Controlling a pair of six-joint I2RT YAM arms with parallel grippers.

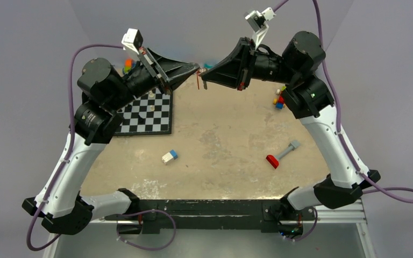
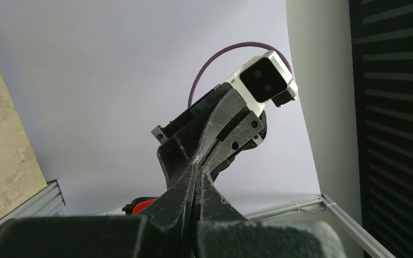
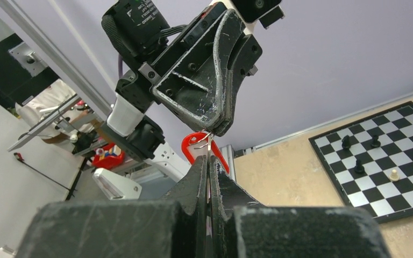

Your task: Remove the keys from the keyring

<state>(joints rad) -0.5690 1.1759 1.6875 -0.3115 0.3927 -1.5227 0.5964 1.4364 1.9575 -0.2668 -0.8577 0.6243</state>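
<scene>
At upper centre, a red-tagged metal keyring [image 3: 201, 140] is pinched between the left tool [image 1: 196, 67] and right tool [image 1: 204, 77], both pressed together, above the beige surface [image 1: 223, 137] near its far edge.

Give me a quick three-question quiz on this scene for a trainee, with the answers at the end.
1. True or false: the left gripper and the right gripper are both shut.
2. What colour is the tag on the keyring?
3. The chessboard lies nearer which arm? A: left. B: right.
Key: 1 true; 2 red; 3 A.
</scene>
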